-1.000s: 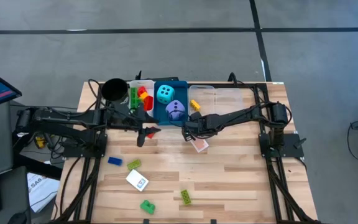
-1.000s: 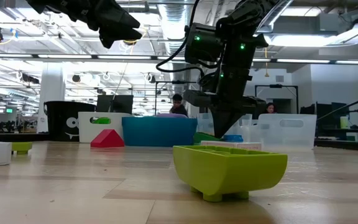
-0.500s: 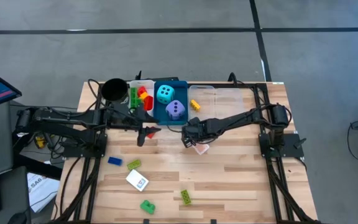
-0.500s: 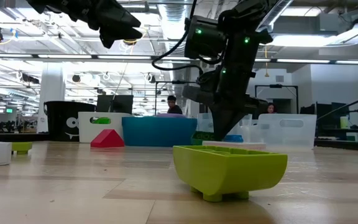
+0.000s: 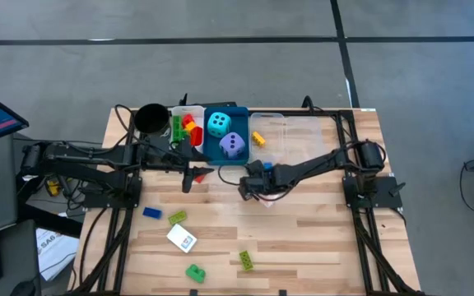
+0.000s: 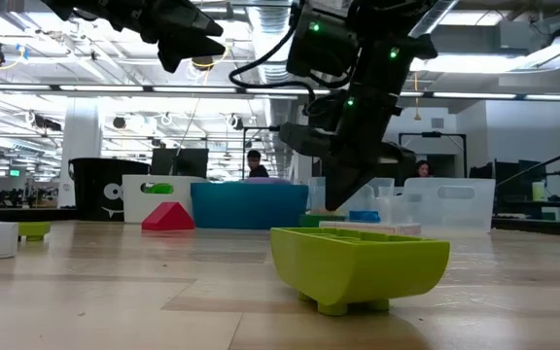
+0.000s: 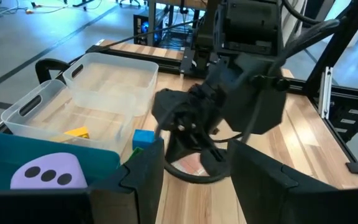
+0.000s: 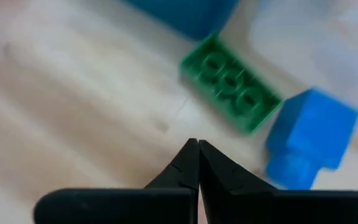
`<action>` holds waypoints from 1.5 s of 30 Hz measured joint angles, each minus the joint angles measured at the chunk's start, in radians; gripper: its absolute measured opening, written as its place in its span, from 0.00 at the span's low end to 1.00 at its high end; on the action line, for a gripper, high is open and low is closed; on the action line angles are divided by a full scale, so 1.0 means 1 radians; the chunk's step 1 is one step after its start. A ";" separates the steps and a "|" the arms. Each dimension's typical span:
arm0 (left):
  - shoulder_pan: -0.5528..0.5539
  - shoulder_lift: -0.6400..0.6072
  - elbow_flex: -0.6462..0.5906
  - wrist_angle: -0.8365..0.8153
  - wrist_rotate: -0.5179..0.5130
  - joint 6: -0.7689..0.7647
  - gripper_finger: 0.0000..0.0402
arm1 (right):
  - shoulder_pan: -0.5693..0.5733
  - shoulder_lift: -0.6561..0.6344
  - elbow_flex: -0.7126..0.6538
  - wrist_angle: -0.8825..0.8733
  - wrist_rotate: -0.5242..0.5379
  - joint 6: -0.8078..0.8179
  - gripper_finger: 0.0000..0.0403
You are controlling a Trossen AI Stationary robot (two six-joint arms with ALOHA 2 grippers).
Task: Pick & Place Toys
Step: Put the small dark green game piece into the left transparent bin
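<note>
The right tool point(image 5: 246, 187), fingers pressed together and empty, hangs just in front of the blue tray point(image 5: 212, 149), its arm hiding most of the pink-and-white card point(image 7: 191, 165) on the table point(image 5: 303, 238). A green brick point(image 8: 230, 83) and a blue brick point(image 8: 306, 137) lie just beside that tray, under the tool. The left tool point(image 5: 201, 172), near the tray's front left corner, has its fingers partly apart; whether they grip the red bit showing there is hard to make out.
</note>
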 joint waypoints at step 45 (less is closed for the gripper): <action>0.000 0.000 0.000 0.000 0.000 0.000 0.42 | -0.104 0.000 0.000 0.003 0.031 -0.087 0.00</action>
